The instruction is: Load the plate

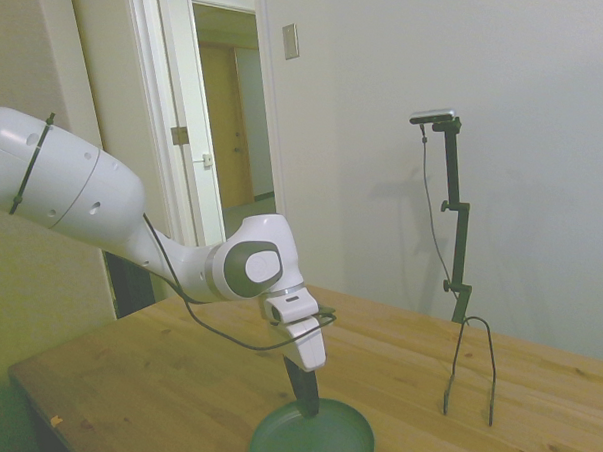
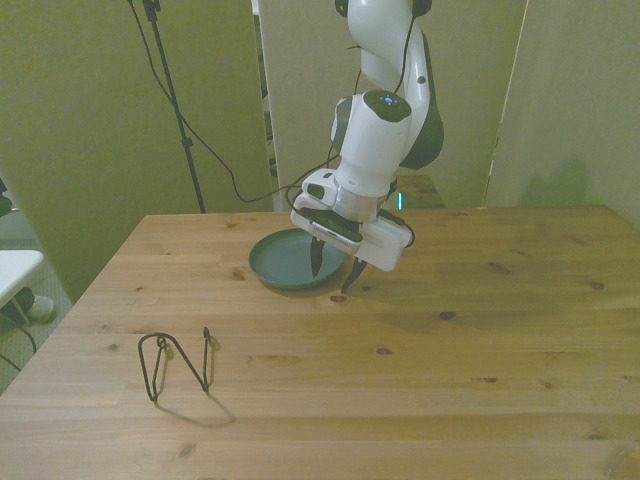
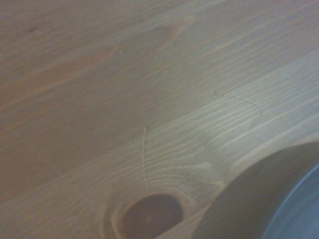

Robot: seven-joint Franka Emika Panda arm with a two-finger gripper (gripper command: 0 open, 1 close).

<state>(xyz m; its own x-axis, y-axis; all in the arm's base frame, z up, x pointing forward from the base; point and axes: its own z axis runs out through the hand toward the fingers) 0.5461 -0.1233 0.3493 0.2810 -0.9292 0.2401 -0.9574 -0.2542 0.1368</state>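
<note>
table (image 3: 124, 84): bare wood grain, close up, blurry
knot (image 3: 149, 215): dark, round, near the plate
plate (image 3: 299, 209): curved rim edge only

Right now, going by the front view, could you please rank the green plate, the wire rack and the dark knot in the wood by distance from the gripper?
1. The plate, straddled at its rim by the gripper.
2. The dark knot, just below the fingertips in the front view.
3. The wire rack, toward the front view's lower left.
</note>
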